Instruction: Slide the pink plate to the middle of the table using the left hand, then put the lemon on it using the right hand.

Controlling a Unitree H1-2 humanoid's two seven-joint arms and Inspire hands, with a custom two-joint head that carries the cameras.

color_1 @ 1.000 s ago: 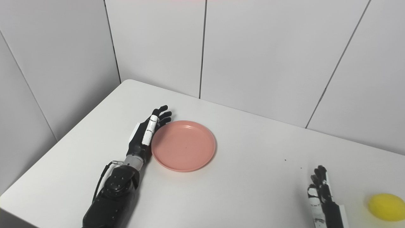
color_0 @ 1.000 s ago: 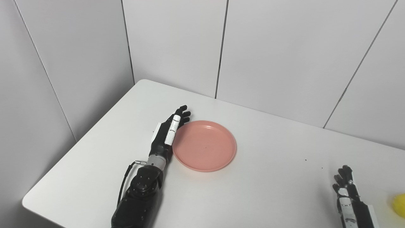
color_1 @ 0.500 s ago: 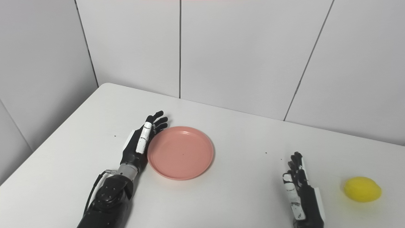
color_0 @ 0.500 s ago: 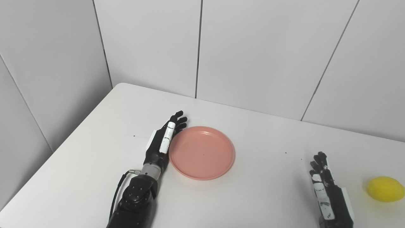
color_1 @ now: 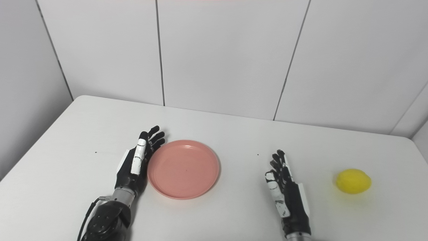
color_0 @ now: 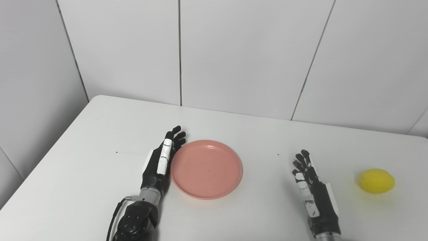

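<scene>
Pink plate [color_0: 206, 169] rim hidden where left robot hand [color_0: 160, 162] presses.

My left hand [color_1: 135, 167] stands on its edge against the left rim of the pink plate [color_1: 183, 169], fingers [color_1: 154, 137] stretched out straight along that rim, palm toward the plate, holding nothing. The plate lies flat on the white table [color_1: 217, 134]. To the right of the plate, apart from it, my right hand [color_1: 287, 194] also stands on its edge on the table, fingers extended and empty. The lemon [color_1: 353, 181] lies farther right of the plate, beyond my right hand and clear of it. Grey wall panels [color_1: 217, 53] rise behind the plate.
</scene>
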